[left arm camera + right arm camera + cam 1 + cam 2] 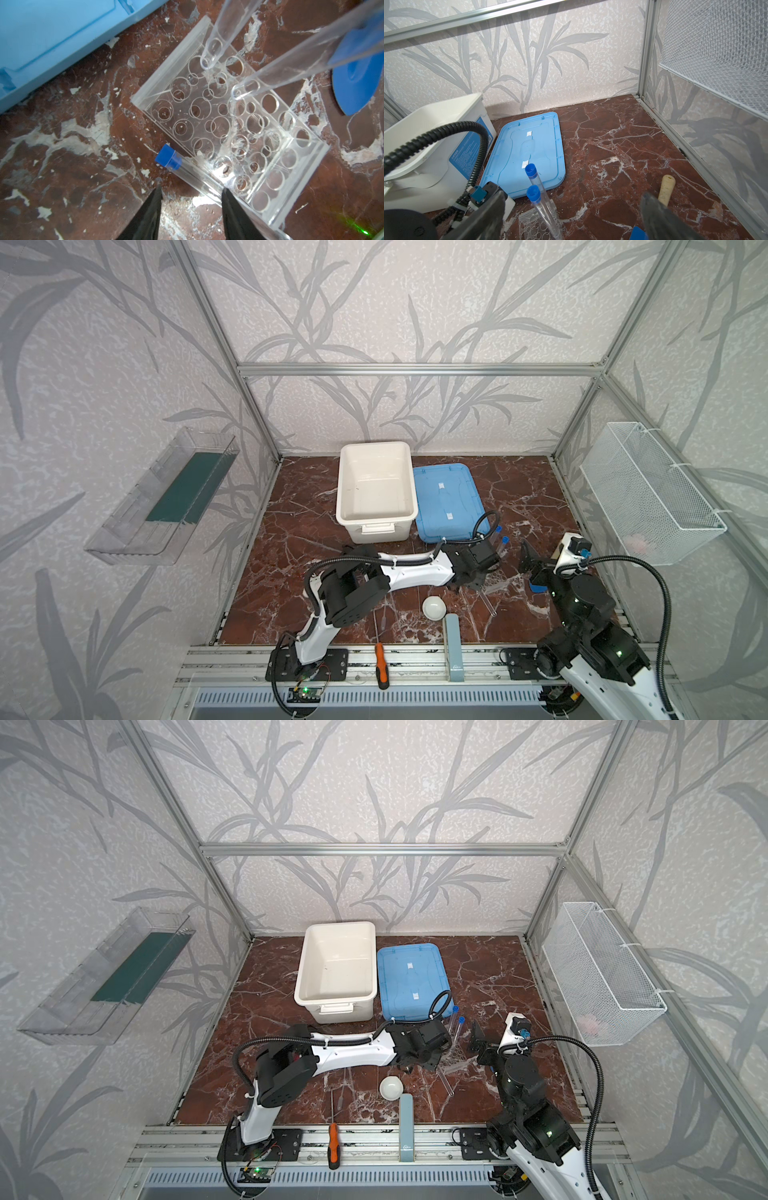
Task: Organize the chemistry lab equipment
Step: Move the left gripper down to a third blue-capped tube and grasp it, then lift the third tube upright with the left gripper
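Observation:
A clear holed tube rack (207, 116) stands on the marble floor in front of the blue lid, and it also shows in a top view as rack (505, 580). Two clear blue-capped tubes (544, 207) stand tilted in it. A third blue-capped tube (168, 159) lies on the floor against the rack's side. My left gripper (192, 189) hangs over this tube with its jaws apart. The tube's body runs under the finger nearest the rack, and the other finger is clear of it. My right gripper (573, 196) is wide open and empty, to the right of the rack. A small white round dish (434, 608) sits nearer the front.
A white bin (378, 531) and a blue lid (446, 502) lie at the back. An orange-handled screwdriver (381, 668) and a grey-blue box (452, 643) rest on the front rail. A blue disc (357, 79) and a pale stick (666, 189) lie right of the rack. A wire basket (648, 489) hangs on the right wall.

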Controlling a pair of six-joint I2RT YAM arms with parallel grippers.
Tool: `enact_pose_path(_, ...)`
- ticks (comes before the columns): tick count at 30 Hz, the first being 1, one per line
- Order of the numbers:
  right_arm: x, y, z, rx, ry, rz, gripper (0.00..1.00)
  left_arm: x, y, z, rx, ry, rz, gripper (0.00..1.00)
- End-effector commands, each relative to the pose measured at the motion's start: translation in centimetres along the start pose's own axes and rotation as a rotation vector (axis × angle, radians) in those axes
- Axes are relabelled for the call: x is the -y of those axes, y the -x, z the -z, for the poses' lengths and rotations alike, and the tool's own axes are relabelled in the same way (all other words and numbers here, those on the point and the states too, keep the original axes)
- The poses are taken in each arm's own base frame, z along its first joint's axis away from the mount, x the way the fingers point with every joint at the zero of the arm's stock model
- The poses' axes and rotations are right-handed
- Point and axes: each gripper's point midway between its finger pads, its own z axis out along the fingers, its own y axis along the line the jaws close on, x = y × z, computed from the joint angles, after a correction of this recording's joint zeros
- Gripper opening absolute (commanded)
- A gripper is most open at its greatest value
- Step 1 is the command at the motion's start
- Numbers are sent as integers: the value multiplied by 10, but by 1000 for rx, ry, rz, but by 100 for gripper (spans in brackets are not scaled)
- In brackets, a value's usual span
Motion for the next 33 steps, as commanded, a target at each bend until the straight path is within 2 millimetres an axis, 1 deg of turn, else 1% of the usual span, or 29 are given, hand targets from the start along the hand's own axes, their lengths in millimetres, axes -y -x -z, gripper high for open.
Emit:
enact_pose_path(1, 3, 11, 5, 30, -10, -2, 99, -7, 2, -3, -12, 31, 0, 49)
enact_pose_path(3, 2, 11, 4, 31, -10, 0, 99, -10, 0, -8, -22, 53, 10, 49)
enact_pose_path(5, 3, 12, 5, 34, -11, 1, 99, -14, 0, -9, -35, 81, 12, 49)
enact_pose_path(13, 3, 12, 4, 33, -14, 6, 99, -14, -2, -14, -55, 98, 2, 48)
enact_pose_path(17, 2, 12, 4, 34, -12, 9, 99, -15, -3, -17, -67, 91, 5, 46)
enact_pose_path(22, 1, 13, 3, 36, -10, 12, 99, -19, -4, -16, -75, 93, 17, 38)
enact_pose_path(26, 1, 14, 3, 38, -9, 14, 99, -30, -4, -12, -73, 110, 39, 35)
enact_pose_path(27, 1, 14, 3, 38, -9, 14, 99, -34, -5, -13, -76, 112, 50, 33)
enact_pose_path(30, 0, 13, 2, 34, -9, 19, 99, -48, -6, -16, -84, 122, 86, 32)
enact_pose_path(33, 0, 12, 0, 30, -8, 22, 99, -62, -4, -15, -72, 170, 88, 32)
